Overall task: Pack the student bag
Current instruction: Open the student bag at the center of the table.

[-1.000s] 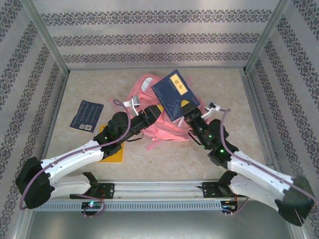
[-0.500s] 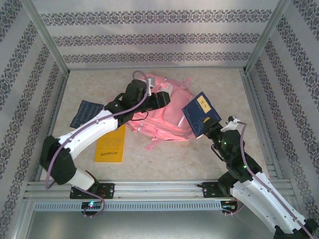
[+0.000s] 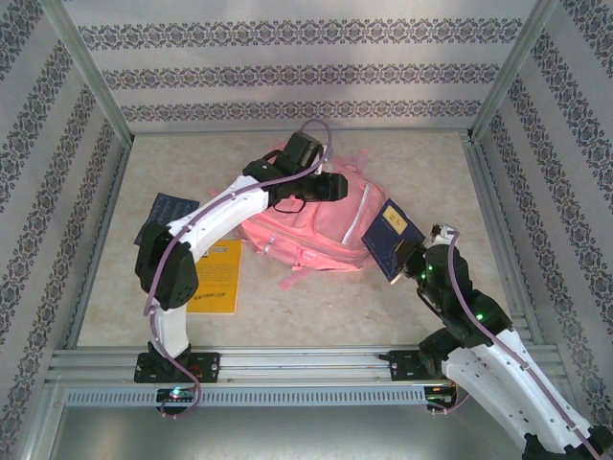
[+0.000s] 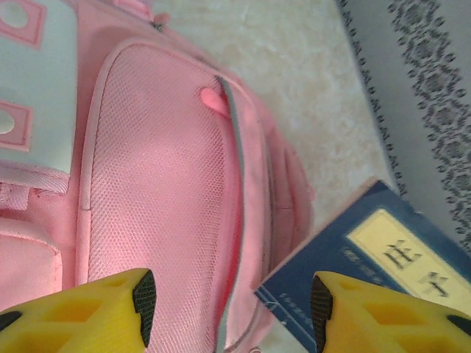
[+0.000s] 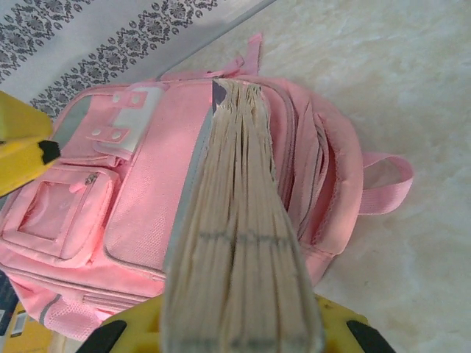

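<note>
Right gripper clenches a blue book hiding part of the student bag; left gripper gapes empty above it.

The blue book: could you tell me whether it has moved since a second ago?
Yes. The blue book, held by the right gripper, went rightward and nearer, toward the right side rail.

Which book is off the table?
The yellow-labelled blue book, gripped by the right pincer; the yellow book and the other blue one lie flat.
</note>
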